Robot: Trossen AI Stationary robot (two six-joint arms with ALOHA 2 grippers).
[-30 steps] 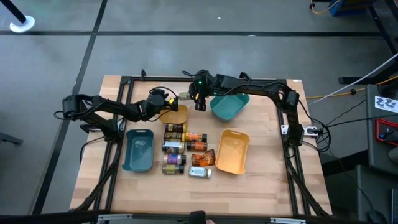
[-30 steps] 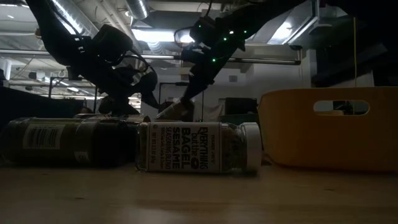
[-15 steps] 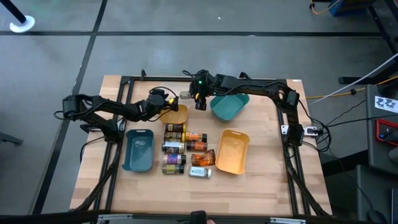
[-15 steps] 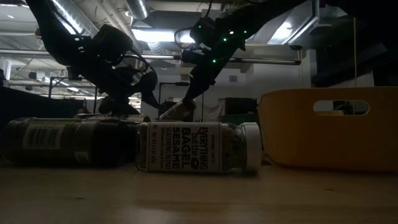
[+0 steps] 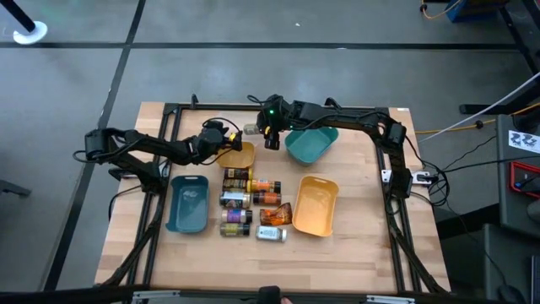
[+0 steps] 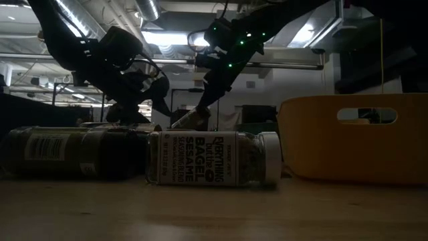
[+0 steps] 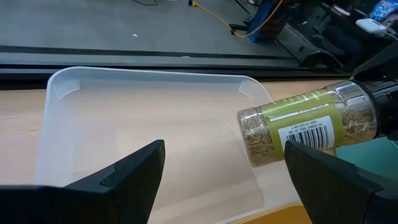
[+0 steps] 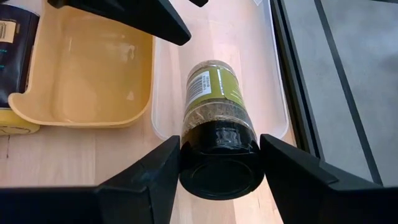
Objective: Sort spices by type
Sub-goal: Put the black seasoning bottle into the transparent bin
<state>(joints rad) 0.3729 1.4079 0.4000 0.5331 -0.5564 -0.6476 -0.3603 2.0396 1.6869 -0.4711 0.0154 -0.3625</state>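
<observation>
My right gripper (image 8: 219,142) is shut on a green-labelled spice jar (image 8: 214,93) over the clear tray (image 8: 277,81) near the table's far edge. The same jar (image 7: 308,127) shows in the left wrist view and in the high view (image 5: 251,129). My left gripper (image 7: 225,149) is open just left of the jar (image 6: 190,118), above the clear tray (image 7: 62,87), touching nothing. Several other jars (image 5: 245,198) lie on their sides mid-table. An orange-brown packet (image 5: 274,216) and a white-capped jar (image 5: 272,234) lie near them. My right gripper pinches the green-labelled jar by its dark cap end (image 8: 219,158), one finger (image 8: 155,174) on each side. The fingers come slanting down from the table's right, in line with the jar. The jar tilts bottom-down toward the clear tray; whether its bottom touches the tray I cannot tell.
A yellow tray (image 5: 238,156) sits just nearer than the clear one, a teal bowl (image 5: 310,145) to its right. An orange tray (image 5: 316,205) and a blue tray (image 5: 187,203) flank the jars. A bagel-sesame jar (image 6: 210,157) lies closest to the low camera.
</observation>
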